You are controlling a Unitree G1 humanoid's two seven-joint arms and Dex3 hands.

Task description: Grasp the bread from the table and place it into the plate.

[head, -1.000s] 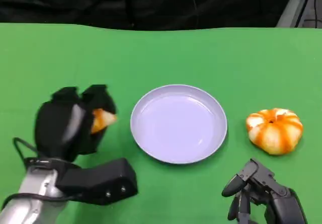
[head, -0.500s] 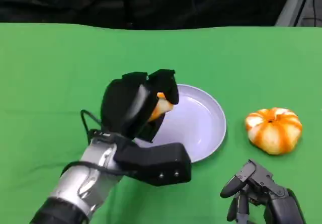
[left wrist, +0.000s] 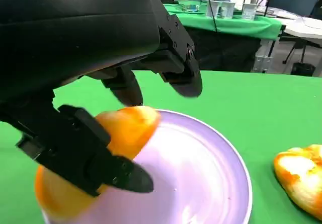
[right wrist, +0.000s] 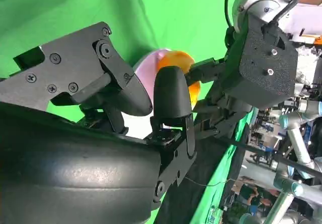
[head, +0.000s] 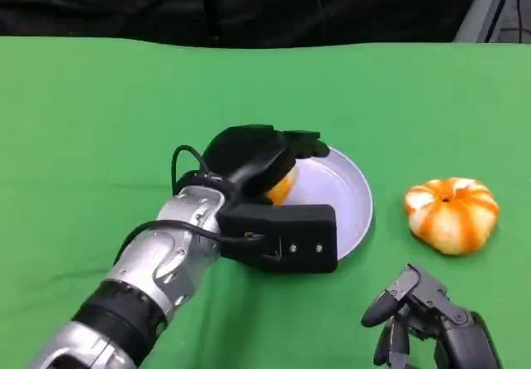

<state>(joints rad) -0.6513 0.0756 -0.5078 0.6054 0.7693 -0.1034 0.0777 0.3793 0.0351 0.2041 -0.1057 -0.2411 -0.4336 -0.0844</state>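
The bread point(head: 280, 188) is being let go by the left hand point(head: 253, 160) over the left part of the plate point(head: 353, 195); whether it touches the plate floor cannot be told. In the left wrist view the bread point(left wrist: 100, 158) is an orange-yellow oblong, its long axis running across the line of the fingers point(left wrist: 85, 153), from lower left to upper right. The fingers are spreading apart around it, one across its near face and others arched over its top. The silver left forearm point(head: 158, 261) rises from the lower left of the head view toward the plate, the hand turned back-up so its shell covers most of the bread. The right hand point(head: 427, 323) lies low at the near right of the green table point(head: 99, 112), holding nothing, its fingers partly curled and apart. A second orange-and-white striped loaf point(head: 451, 213) sits on the table right of the plate, apart from it. In the right wrist view, the left hand point(right wrist: 221, 88) shows beyond the right fingers point(right wrist: 171, 98).
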